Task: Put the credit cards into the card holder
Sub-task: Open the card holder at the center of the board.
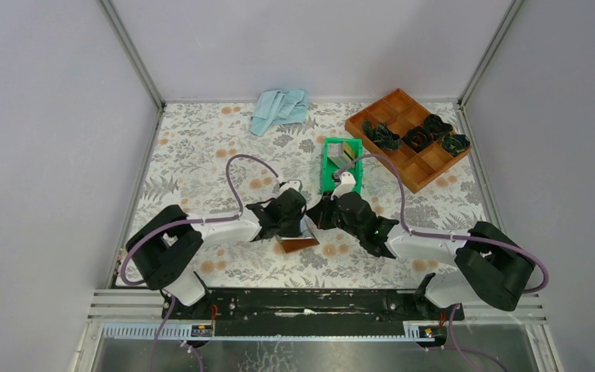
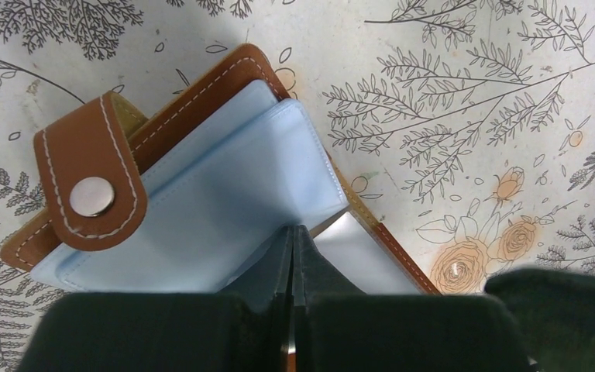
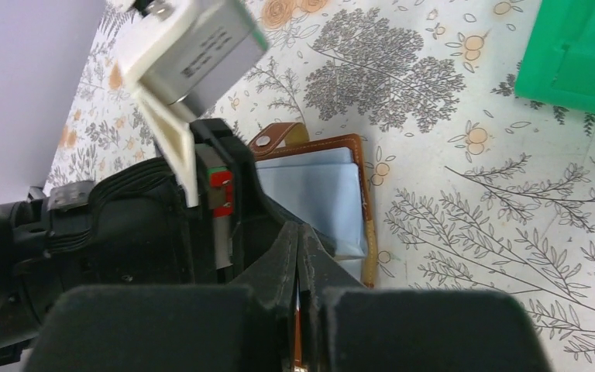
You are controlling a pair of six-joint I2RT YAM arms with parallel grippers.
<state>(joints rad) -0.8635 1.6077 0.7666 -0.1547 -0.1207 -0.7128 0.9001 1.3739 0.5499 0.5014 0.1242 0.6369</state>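
The brown leather card holder [image 1: 299, 242] lies open on the flowered table between both arms, its snap tab [image 2: 89, 182] folded over light blue plastic sleeves [image 2: 217, 194]. My left gripper [image 2: 293, 231] is shut, its tips at the lower edge of a sleeve, which seems pinched between them. My right gripper [image 3: 298, 228] is shut too, its tips just over the card holder [image 3: 356, 147] from the other side; whether it pinches anything does not show. The credit cards [image 1: 340, 154], grey and gold, stand in the green bin [image 1: 329, 182] behind the grippers.
A wooden compartment tray [image 1: 404, 168] with dark bundles stands at the back right. A light blue cloth [image 1: 279, 108] lies at the back. The green bin's corner [image 3: 581, 54] shows in the right wrist view, and the left arm's wrist housing [image 3: 194, 54] is close by.
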